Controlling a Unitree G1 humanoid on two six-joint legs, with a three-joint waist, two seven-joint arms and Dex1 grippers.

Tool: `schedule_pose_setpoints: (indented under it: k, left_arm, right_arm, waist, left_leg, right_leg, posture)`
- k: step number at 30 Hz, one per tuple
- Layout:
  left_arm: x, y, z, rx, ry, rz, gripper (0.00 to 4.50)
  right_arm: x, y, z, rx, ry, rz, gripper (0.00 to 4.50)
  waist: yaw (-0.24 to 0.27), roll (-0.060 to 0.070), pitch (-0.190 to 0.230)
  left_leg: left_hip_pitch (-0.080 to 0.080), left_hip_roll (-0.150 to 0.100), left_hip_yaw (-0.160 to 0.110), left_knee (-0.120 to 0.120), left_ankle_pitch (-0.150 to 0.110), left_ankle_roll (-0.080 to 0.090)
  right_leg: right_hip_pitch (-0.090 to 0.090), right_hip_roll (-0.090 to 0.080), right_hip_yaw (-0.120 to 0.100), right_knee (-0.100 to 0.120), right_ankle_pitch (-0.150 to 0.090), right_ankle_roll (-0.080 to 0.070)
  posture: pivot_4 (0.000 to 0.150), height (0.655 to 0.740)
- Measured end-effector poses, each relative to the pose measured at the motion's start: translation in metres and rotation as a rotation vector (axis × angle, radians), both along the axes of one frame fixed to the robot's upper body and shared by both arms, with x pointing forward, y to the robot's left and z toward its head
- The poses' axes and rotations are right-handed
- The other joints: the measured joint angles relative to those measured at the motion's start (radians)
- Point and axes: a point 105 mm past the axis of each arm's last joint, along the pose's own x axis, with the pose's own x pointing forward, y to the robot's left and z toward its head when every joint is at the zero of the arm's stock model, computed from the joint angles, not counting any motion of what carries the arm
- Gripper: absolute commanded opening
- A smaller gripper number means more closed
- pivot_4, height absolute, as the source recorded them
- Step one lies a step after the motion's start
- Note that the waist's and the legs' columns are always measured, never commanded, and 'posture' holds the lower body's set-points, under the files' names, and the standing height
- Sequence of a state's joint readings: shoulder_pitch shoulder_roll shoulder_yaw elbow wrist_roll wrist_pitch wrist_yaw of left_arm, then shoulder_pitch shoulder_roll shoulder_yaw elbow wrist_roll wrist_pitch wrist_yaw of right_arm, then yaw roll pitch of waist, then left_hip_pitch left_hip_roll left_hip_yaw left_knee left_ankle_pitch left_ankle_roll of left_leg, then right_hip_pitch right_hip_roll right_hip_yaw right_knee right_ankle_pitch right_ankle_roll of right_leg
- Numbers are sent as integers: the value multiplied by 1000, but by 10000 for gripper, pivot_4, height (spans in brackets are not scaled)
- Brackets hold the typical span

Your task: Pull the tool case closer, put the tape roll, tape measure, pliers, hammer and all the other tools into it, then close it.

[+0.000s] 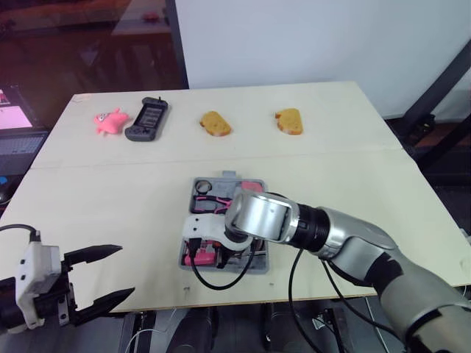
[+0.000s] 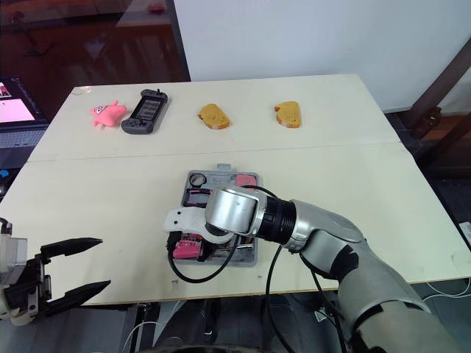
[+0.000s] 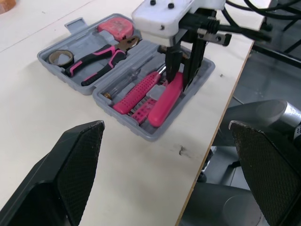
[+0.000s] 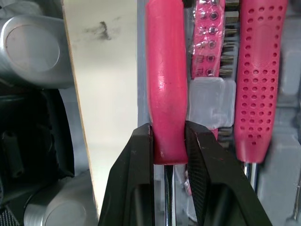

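The grey tool case (image 3: 75, 26) lies open on the table, close to the front edge. Its far half holds the tape roll (image 3: 59, 57), pink-handled pliers (image 3: 96, 59) and pink tape measure (image 3: 115, 26). In the near half lie a dotted pink handle (image 3: 136, 92), a bit holder (image 3: 141, 113) and a smooth pink tool handle (image 4: 164, 84). My right gripper (image 3: 181, 82) reaches down into the near half and is shut on that smooth handle, which still rests in the case. My left gripper (image 1: 125, 271) hangs open off the table's front left edge, holding nothing.
Along the table's far side lie a pink toy (image 1: 109, 121), a black handheld device (image 1: 147, 119) and two pieces of bread (image 1: 215, 123) (image 1: 289, 120). The table's front edge (image 3: 221, 117) runs just past the case.
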State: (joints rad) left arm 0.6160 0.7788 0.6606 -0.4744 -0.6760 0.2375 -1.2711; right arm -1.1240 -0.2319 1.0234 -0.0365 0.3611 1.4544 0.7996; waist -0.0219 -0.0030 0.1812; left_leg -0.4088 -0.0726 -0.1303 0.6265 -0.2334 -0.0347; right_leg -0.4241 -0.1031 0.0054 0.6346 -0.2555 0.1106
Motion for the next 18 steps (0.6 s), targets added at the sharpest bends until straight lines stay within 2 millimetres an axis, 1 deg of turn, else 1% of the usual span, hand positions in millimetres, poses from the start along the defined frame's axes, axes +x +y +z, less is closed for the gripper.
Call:
schedule_pose_setpoints:
  k: [3,8,18]
  left_arm:
    - [-2,0,-1,-3,6,1,45000]
    - [-2,0,-2,5,5,-2,45000]
    - [-2,0,-2,9,2,-5,45000]
  right_arm:
    - [-2,5,-6,-2,3,-6,4006]
    - [-1,11,-10,-2,-12,-10,4006]
    - [-2,19,-12,17,-12,6,4006]
  waist:
    - [-1,0,0]
    - [-8,0,0]
    - [-30,-1,-2]
  left_leg:
    - [0,0,0,0,0,0]
    - [0,0,0,-1,0,0]
    - [2,2,-1,-5,2,-3]
  right_leg:
    - [-1,0,0,0,0,0]
    - [0,0,0,0,0,0]
    - [-2,2,1,4,1,-1]
  posture:
    - [1500,7400]
    - [1500,7400]
    - [1500,7400]
